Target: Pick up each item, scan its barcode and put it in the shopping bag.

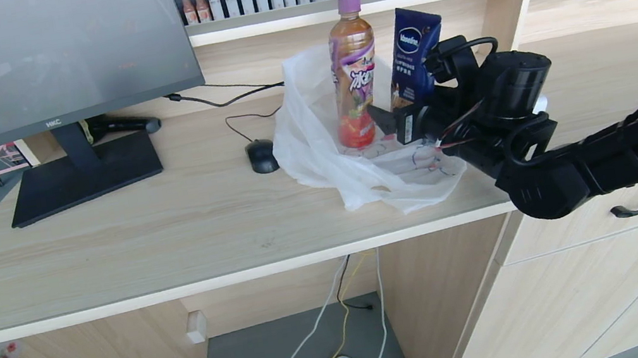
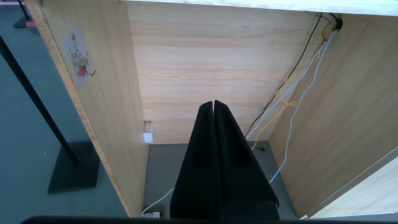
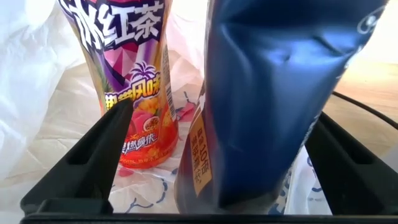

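White characters on the bottle (image 1: pixel 355 80) label; logos on tube (image 1: pixel 415 51) and monitor (image 1: pixel 37 57).

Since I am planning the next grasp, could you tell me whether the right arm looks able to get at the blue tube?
Probably yes: the right gripper has its jaws open either side of the blue tube, nothing else between. The drink bottle stands close beside and might get nudged.

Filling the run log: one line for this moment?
right gripper open astride upright dark-blue tube; on white plastic bag beside purple-capped tea bottle; left gripper shut below wooden counter
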Robot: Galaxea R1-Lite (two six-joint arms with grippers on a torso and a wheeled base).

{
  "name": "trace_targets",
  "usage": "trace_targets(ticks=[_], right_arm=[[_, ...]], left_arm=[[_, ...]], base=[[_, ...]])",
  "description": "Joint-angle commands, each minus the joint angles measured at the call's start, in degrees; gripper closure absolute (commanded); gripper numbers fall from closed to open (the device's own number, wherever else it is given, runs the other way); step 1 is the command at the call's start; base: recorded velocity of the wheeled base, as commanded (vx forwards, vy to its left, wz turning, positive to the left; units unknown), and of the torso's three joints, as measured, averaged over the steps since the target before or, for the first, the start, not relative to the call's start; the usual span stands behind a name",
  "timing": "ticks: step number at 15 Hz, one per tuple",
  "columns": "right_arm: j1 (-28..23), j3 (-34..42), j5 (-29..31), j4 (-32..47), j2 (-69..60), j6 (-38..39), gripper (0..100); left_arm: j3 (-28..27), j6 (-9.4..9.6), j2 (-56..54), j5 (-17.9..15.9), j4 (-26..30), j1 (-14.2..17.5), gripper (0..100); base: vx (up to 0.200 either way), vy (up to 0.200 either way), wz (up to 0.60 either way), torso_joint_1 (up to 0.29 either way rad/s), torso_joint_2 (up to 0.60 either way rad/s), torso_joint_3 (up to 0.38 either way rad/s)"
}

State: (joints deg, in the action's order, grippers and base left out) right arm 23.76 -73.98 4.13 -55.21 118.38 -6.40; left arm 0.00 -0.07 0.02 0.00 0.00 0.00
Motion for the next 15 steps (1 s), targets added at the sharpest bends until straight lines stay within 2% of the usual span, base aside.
trace_targets(ticks=[1, 4, 7, 13, 15], right_arm=[[0.1, 0.0, 0.0, -0.1, -0.2, 0.0, 0], [0.0, 0.0, 0.0, -0.4, -0.5, 0.1, 0], [0.1, 3.1, 0.0, -4.6, -1.4, -0.1, 0], [0.4, 20.1, 0.0, -12.6, -12.4, -0.1, 0], [0.8, 28.5, -0.1, -16.5, -18.3, 0.2, 0]], left_arm=[[0.0, -0.01, 0.0, 0.0, 0.0, 0.0, 100], [0.0, -0.01, 0.0, 0.0, 0.0, 0.0, 100], [0.0, -0.01, 0.0, 0.0, 0.0, 0.0, 100], [0.0, -0.01, 0.0, 0.0, 0.0, 0.0, 100], [0.0, -0.01, 0.0, 0.0, 0.0, 0.0, 100]], base=[[0.000, 0.000, 0.00, 0.000, 0.00, 0.000], [0.000, 0.000, 0.00, 0.000, 0.00, 0.000], [0.000, 0.000, 0.00, 0.000, 0.00, 0.000], [0.000, 0.000, 0.00, 0.000, 0.00, 0.000], [0.000, 0.000, 0.00, 0.000, 0.00, 0.000]])
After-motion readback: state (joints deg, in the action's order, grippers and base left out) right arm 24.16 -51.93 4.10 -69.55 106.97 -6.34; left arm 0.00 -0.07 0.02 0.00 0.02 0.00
